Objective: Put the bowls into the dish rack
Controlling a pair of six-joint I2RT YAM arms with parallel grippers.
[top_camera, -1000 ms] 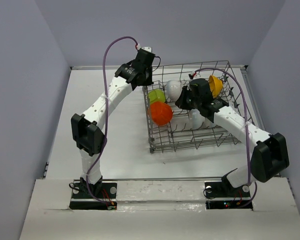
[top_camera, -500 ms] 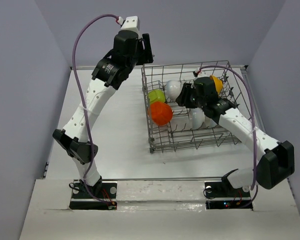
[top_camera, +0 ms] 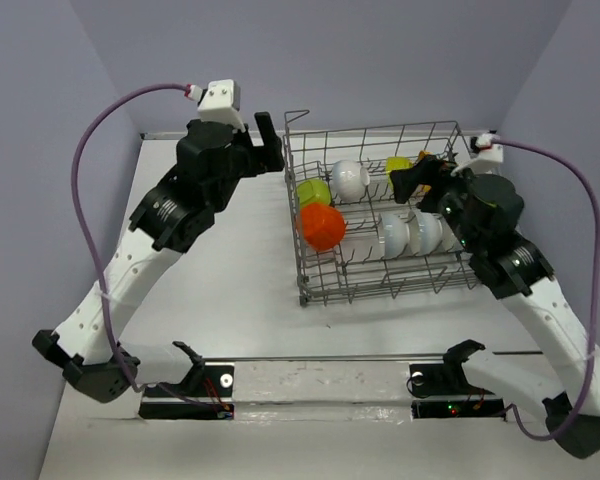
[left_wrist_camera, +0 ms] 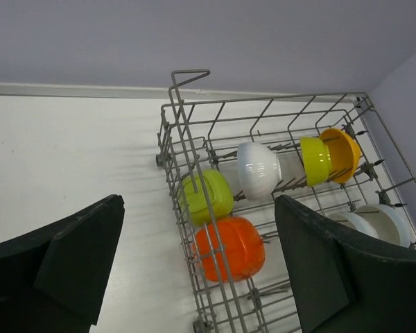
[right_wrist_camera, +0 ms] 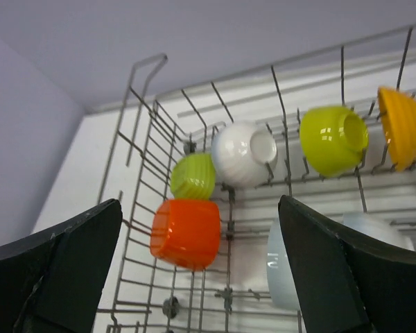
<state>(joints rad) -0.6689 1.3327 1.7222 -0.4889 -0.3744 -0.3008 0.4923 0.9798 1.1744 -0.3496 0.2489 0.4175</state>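
Pulling both arms back from the dish rack (top_camera: 380, 286), I now hold my left gripper (top_camera: 268, 148) and right gripper (top_camera: 415, 178) wide apart and empty; the bowls (top_camera: 322, 226) all sit inside it, so loading looks finished

The large grey wire dish rack (top_camera: 380, 280) stood toward the bench's far right corner. On edge between its prongs sat a glossy red-orange bowl (top_camera: 322, 227), a lime green bowl (top_camera: 313, 192), a white bowl (top_camera: 347, 178), a second lime bowl (left_wrist_camera: 315, 159), an orange-yellow bowl (left_wrist_camera: 341, 153) and more white bowls (top_camera: 412, 232).
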